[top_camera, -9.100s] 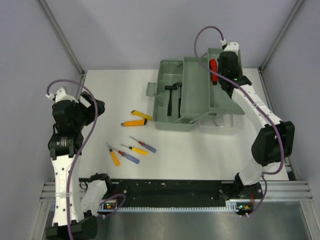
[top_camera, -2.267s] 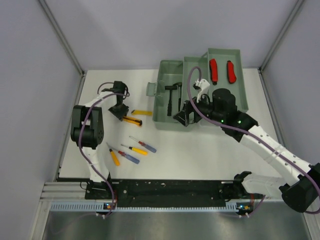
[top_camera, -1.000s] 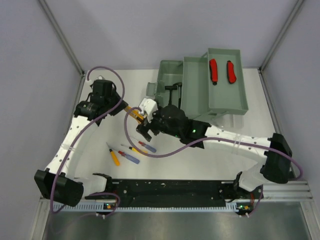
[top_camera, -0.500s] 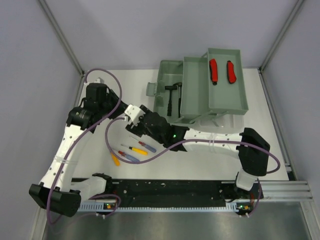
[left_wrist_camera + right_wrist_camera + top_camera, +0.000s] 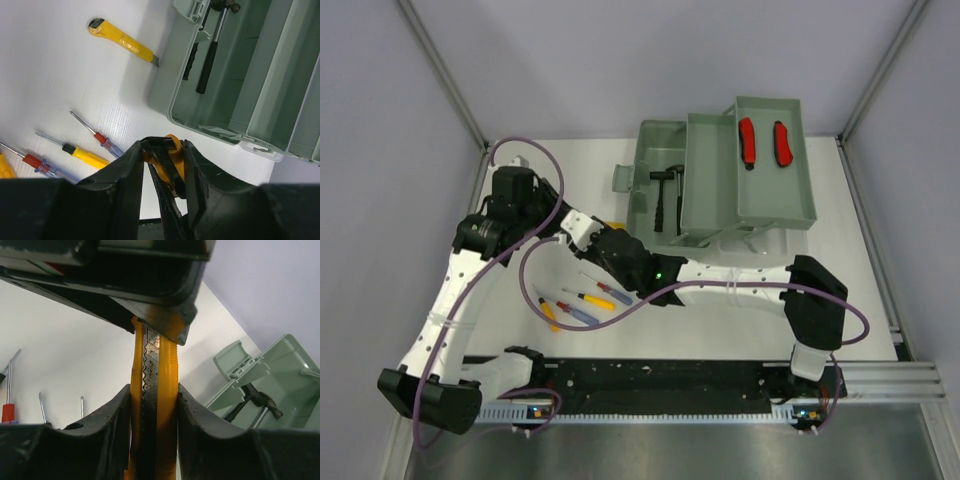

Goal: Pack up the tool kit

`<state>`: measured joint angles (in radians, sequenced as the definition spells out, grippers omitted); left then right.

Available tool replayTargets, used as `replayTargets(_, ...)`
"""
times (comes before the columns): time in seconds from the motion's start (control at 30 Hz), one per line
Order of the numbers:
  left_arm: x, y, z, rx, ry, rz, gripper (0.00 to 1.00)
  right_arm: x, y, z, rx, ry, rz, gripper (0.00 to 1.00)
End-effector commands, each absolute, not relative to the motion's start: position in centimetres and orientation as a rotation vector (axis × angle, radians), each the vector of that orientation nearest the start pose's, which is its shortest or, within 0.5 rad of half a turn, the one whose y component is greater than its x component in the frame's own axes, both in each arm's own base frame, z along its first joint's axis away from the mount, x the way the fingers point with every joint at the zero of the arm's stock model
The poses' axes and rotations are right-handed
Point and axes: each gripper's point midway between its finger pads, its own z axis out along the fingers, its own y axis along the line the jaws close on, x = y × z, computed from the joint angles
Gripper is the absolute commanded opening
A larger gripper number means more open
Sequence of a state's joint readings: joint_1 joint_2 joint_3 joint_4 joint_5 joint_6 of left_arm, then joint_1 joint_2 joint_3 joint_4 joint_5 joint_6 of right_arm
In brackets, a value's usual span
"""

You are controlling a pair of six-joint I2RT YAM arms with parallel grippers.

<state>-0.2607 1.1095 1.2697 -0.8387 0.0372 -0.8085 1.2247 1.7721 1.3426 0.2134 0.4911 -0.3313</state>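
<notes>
You have the left gripper [image 5: 162, 146] and right gripper [image 5: 153, 390] both clamped on one knife [image 5: 152, 352], near the toolbox [image 5: 167, 65].

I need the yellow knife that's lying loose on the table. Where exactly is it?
Find the grey-green toolbox; on the white table just outside its wall nearest the hammer lies the loose knife, flat, one end by the wall. The other yellow knife is off the table, gripped by the left gripper and right gripper, and the screwdrivers are thinner, with bare metal shafts.
</notes>
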Motion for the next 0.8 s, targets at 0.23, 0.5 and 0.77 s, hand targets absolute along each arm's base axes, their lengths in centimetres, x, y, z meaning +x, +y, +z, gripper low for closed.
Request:
replayTargets(0.23, 29.0, -9.9, 34.5, -0.547, 2.000, -0.593, 0.79, 26.9, 44.0, 29.8, -0.836, 1.412, 0.191, 0.04)
replayTargets(0.5, 27.8, -7.9, 38.7, -0.511, 1.840, -0.545, 0.85, 30.5, 36.5, 33.5, -0.658, 1.477, 0.165, 0.04)
replayTargets(0.77, 28.0, -8.7, 37.6, -0.439, 1.868, -0.558, 0.86, 38.0, 22.4, 36.5, -0.315, 1.582, 0.097, 0.05)
